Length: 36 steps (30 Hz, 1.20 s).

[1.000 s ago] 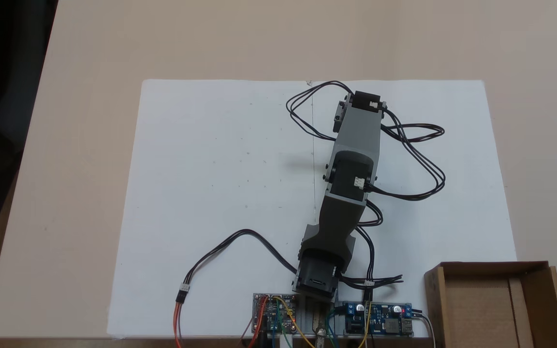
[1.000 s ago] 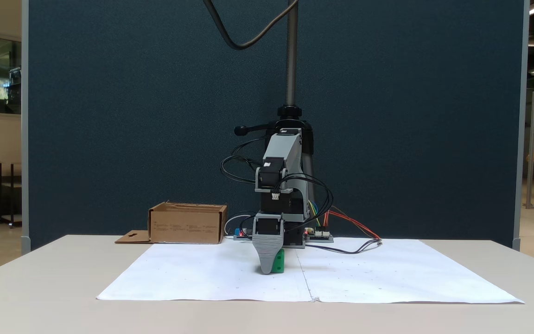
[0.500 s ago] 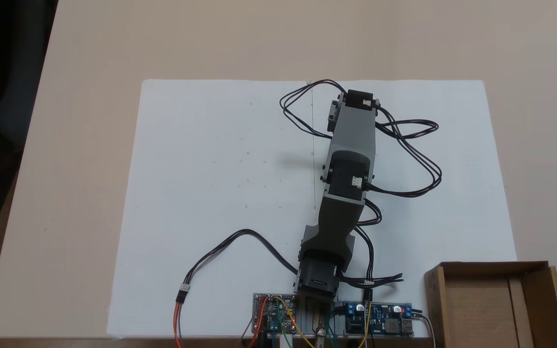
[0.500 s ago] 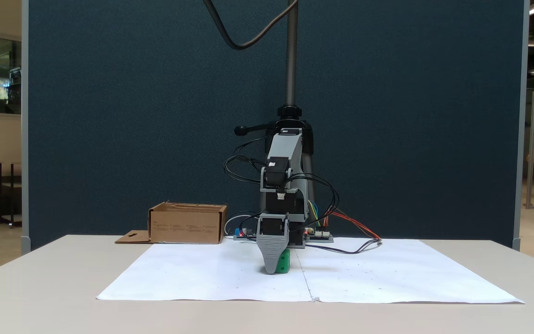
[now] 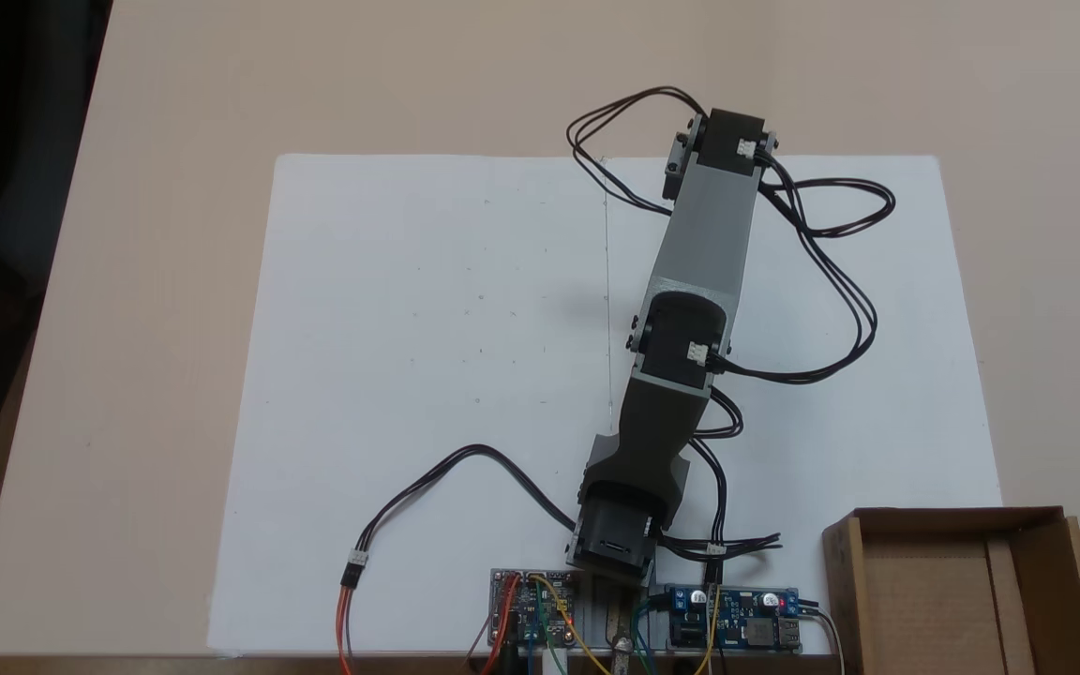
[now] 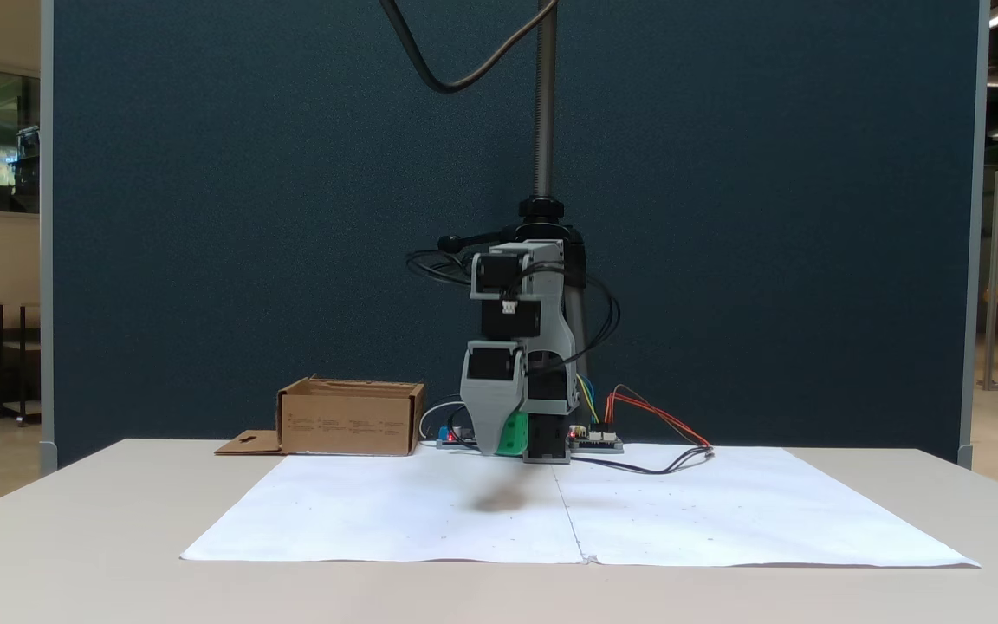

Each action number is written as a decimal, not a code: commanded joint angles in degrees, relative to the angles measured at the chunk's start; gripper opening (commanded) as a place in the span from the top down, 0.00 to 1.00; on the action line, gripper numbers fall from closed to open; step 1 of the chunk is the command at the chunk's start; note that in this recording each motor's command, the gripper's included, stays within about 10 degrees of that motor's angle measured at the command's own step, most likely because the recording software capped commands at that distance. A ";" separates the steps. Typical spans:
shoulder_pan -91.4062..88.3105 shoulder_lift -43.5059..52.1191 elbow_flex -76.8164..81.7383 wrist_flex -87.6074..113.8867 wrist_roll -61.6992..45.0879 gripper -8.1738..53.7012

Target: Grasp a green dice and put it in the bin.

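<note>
The green dice [image 6: 514,433] hangs in the air above the white paper, pressed against the grey finger [image 6: 489,416] of my gripper [image 6: 504,447], which is shut on it. A blurred shadow lies on the paper straight below. In the top-down fixed view the grey arm [image 5: 704,234] stretches toward the far edge of the paper and covers both gripper and dice. The bin [image 6: 350,425], an open brown cardboard box, stands on the table left of the arm's base; from above the bin [image 5: 842,591] sits at the lower right corner, with its hang-hole flap on the right.
A white paper sheet [image 5: 427,328] covers the middle of the beige table. Circuit boards [image 5: 540,609] and coloured wires sit at the arm's base. Black cables [image 5: 831,281] loop right of the arm. A camera pole [image 6: 544,104] rises behind the base.
The gripper has risen off the paper with the green dice in it. The arm has stretched further out toward the far edge of the paper.
</note>
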 commanded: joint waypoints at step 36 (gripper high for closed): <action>78.66 3.69 -21.62 12.30 -13.01 0.66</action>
